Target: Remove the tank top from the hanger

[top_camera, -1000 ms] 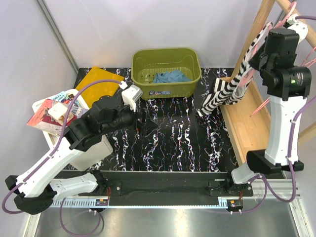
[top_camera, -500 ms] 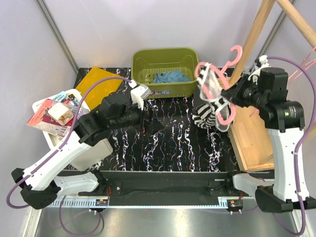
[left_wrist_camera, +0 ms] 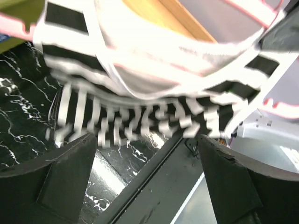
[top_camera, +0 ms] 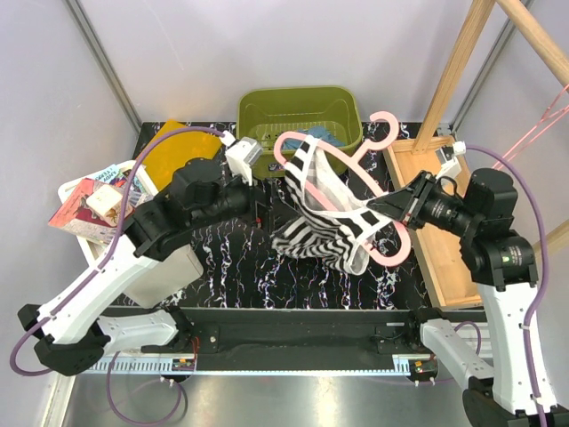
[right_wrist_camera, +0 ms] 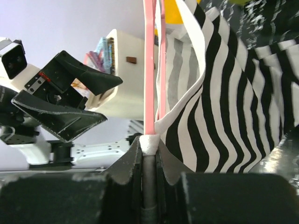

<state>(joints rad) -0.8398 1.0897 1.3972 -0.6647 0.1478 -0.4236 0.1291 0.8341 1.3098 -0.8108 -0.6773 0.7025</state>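
The tank top [top_camera: 322,224], striped black and white, hangs on a pink hanger [top_camera: 402,247] in the air over the middle of the surface [top_camera: 233,267], both straps looped over the hanger's arms. The body of the cloth sags in a bunch below. Whether its hem touches the surface cannot be told. In the left wrist view the tank top [left_wrist_camera: 140,88] is blurred and fills the upper half of the picture.

The right pincer [top_camera: 379,206] reaches in from the right and is pressed together on the hanger at its lower right side. Seen from the right wrist, the right pincer [right_wrist_camera: 148,145] pinches the pink bar [right_wrist_camera: 149,70] together with a white edge of the cloth, and the stripes of the tank top [right_wrist_camera: 224,93] fall away to the right.

The left pincer [top_camera: 260,212] sits just beside the left edge of the cloth, at about the same height, and holds nothing. Its fingers [left_wrist_camera: 60,175] are spread wide, with the striped hem in front of the gap between them.

Behind the tank top stands a green basket [top_camera: 298,96] with a blue cloth [top_camera: 324,133] in it, partly hidden by the hanger. A yellow sheet [top_camera: 167,147] lies at the far left of the surface, next to a white bin [top_camera: 164,271] filled with printed packets. At the right a wooden tray [top_camera: 444,240] and slanted wooden poles [top_camera: 455,67] stand.
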